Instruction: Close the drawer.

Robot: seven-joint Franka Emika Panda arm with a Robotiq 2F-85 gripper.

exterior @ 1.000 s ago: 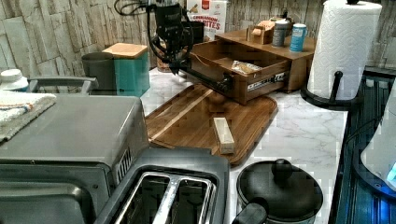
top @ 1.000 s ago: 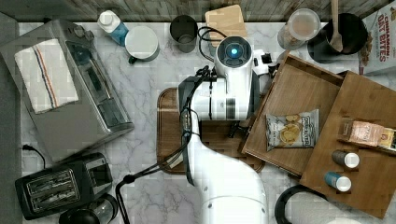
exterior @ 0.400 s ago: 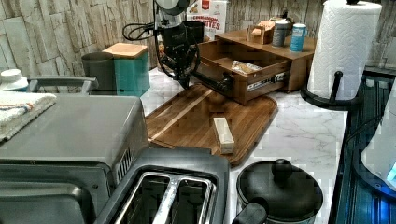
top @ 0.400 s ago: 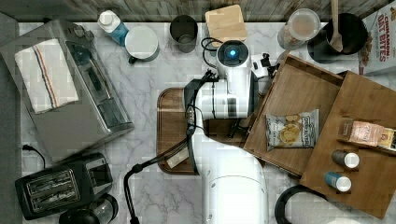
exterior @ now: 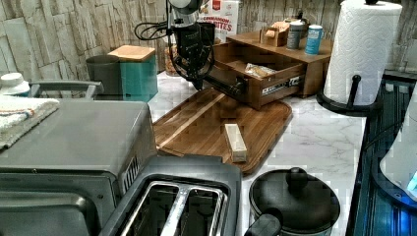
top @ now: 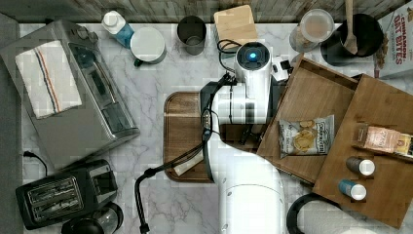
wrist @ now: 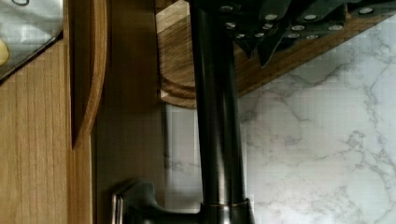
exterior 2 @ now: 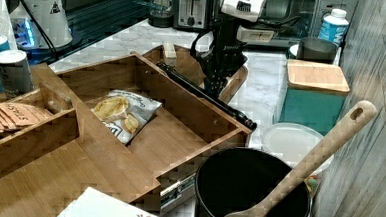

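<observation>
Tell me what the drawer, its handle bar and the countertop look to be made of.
The drawer: medium-brown wood, matte, with visible grain on floor and walls; whether solid or veneer can't be told. Its handle bar: probably metal in a dark bronze-black finish, smooth with a soft sheen. The countertop: white with grey veining and a slight gloss, so marble or a marble-look surface.

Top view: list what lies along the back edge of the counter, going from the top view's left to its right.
White-capped bottle → white lid → dark cup → wooden-lidded box → clear jar → black pot with a wooden spoon → cereal box.
</observation>
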